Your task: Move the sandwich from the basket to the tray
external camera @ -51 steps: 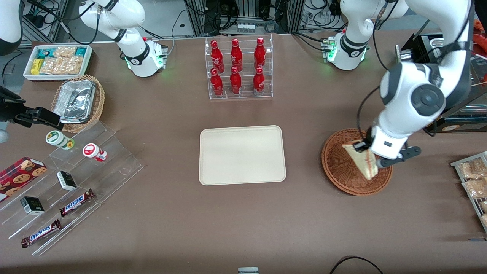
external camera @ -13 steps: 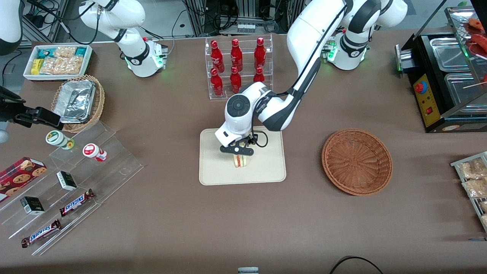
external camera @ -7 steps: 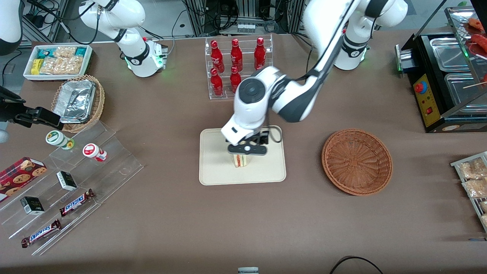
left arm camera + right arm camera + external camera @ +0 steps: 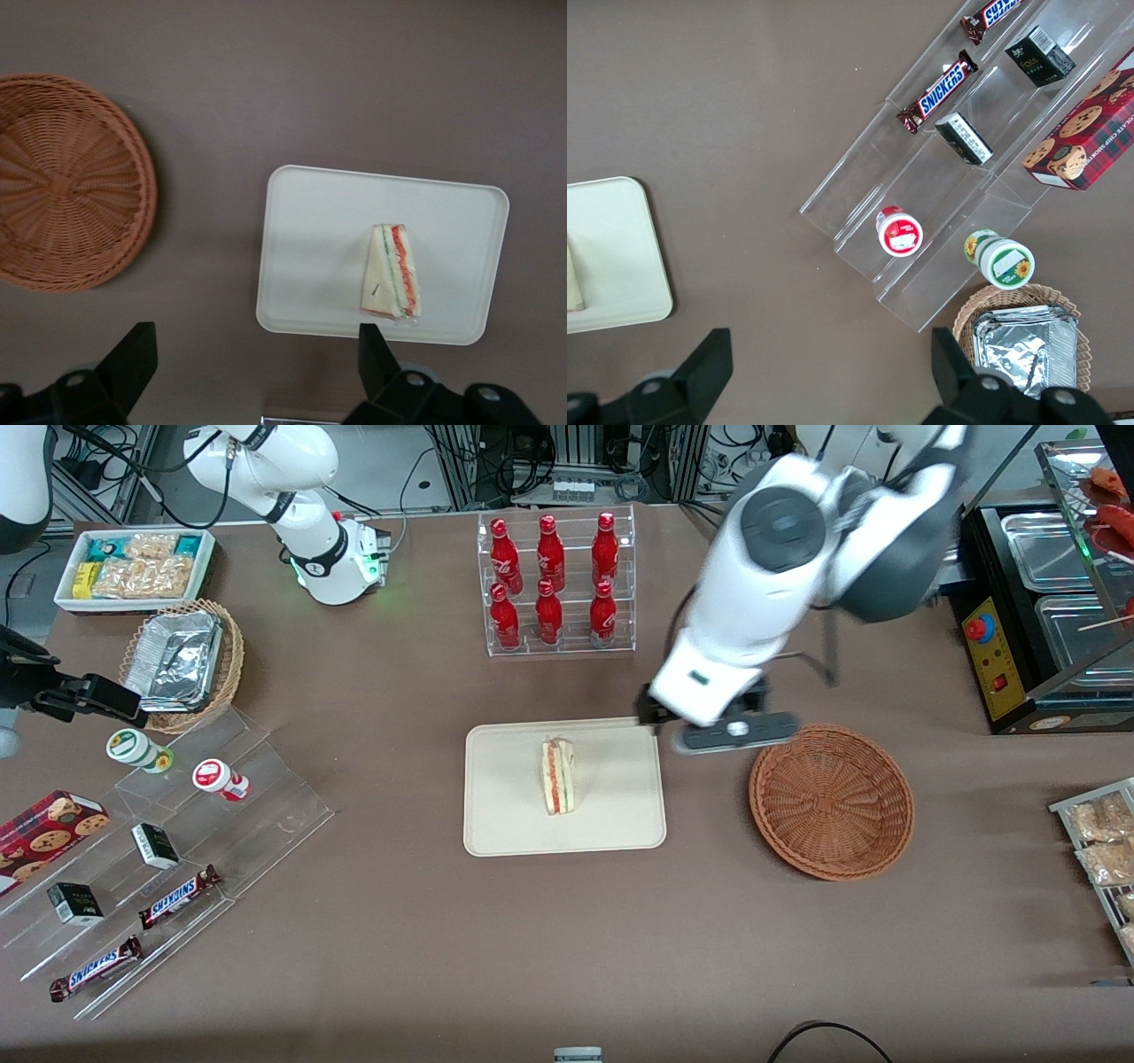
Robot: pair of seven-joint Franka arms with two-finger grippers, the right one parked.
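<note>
The little three-cornered sandwich with red and green stripes lies on its edge on the cream plastic tray, near the tray's middle. The round reddish-brown woven basket sits beside the tray on the brown worktop. The hand hangs high in the air between tray and basket, its two fingers wide apart and holding nothing.

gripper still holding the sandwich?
No: the sandwich lies alone on the tray, and the open gripper hangs raised between tray and basket, gripping nothing.
</note>
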